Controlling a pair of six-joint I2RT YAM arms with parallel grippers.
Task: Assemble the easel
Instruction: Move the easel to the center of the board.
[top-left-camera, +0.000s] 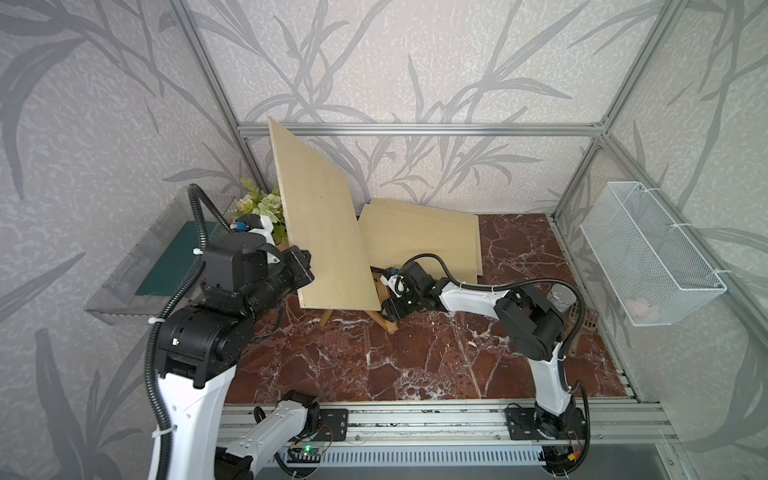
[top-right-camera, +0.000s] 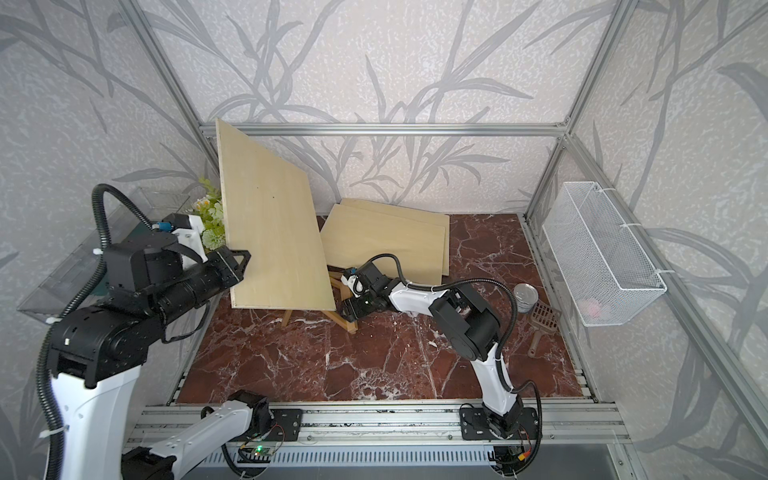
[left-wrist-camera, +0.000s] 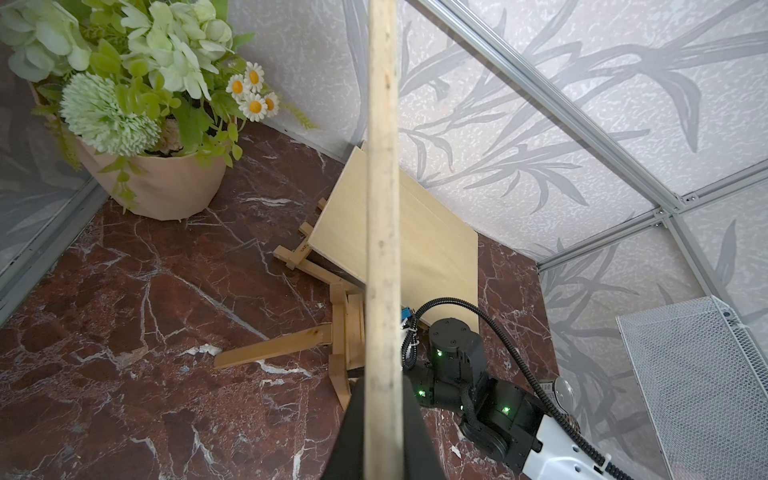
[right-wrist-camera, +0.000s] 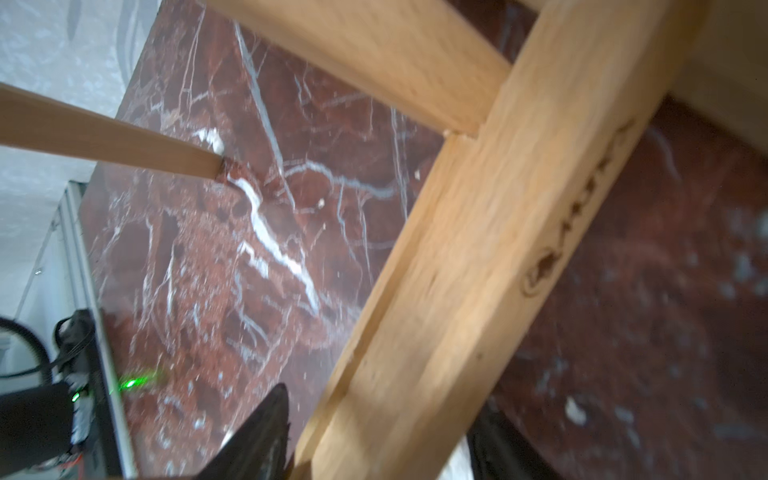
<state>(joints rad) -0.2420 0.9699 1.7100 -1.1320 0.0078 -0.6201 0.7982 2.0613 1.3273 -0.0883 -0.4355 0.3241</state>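
My left gripper (top-left-camera: 308, 266) (top-right-camera: 245, 266) (left-wrist-camera: 382, 399) is shut on the near left edge of a pale plywood board (top-left-camera: 324, 232) (top-right-camera: 274, 241) (left-wrist-camera: 382, 208). It holds the board up on edge, tilted, with its bottom edge low over the easel. The wooden easel (top-left-camera: 384, 322) (top-right-camera: 347, 322) (left-wrist-camera: 345, 332) stands open on the marble floor, mostly hidden under the board, with two leg ends poking out in front. My right gripper (top-left-camera: 388, 309) (top-right-camera: 347, 309) (right-wrist-camera: 378, 415) is low at the board's right corner, open. Its fingers (right-wrist-camera: 257, 436) straddle a thick easel bar (right-wrist-camera: 478, 249), with a gap on one side.
Two more plywood boards (top-left-camera: 419, 241) (top-right-camera: 386, 241) lie stacked behind the easel. A flower pot (top-left-camera: 262, 203) (left-wrist-camera: 158, 187) stands in the back left corner beside a clear tray (top-left-camera: 158, 257). At the right are a metal can (top-left-camera: 559, 297), a brown scoop (top-left-camera: 582, 324) and a wire basket (top-left-camera: 648, 253) on the wall.
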